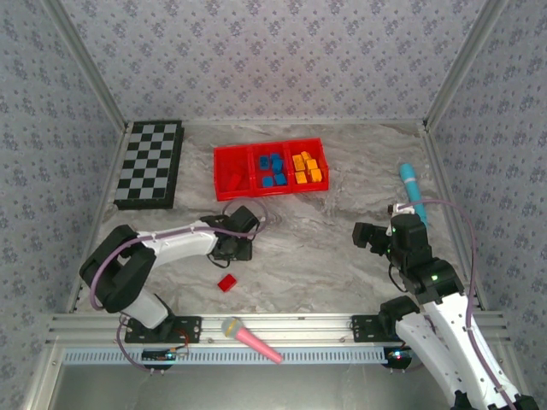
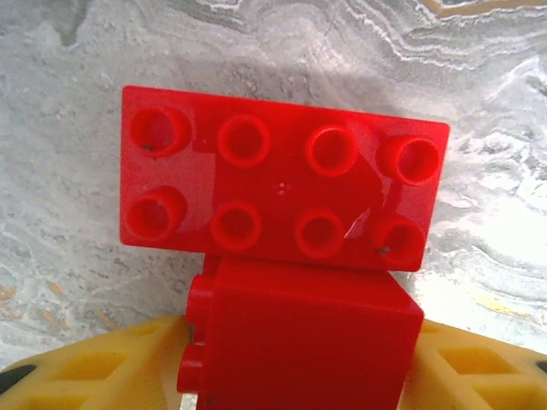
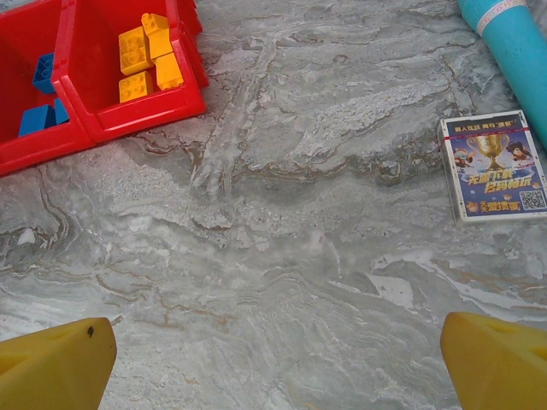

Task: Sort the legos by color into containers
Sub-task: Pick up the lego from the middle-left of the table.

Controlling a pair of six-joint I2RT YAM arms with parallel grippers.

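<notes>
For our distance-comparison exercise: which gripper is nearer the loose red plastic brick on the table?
Left. The left gripper is just beyond the red brick; the right gripper sits far to its right.

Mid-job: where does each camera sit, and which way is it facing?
Top external: above and behind the bases, looking down on the table, left arm, right arm and red tray.
Left wrist: on the left hand, facing down at a flat red lego; open fingers straddle a second red lego.
Right wrist: on the open right hand, facing the tray's yellow legos.
Shared by top and right wrist: teal microphone.
</notes>
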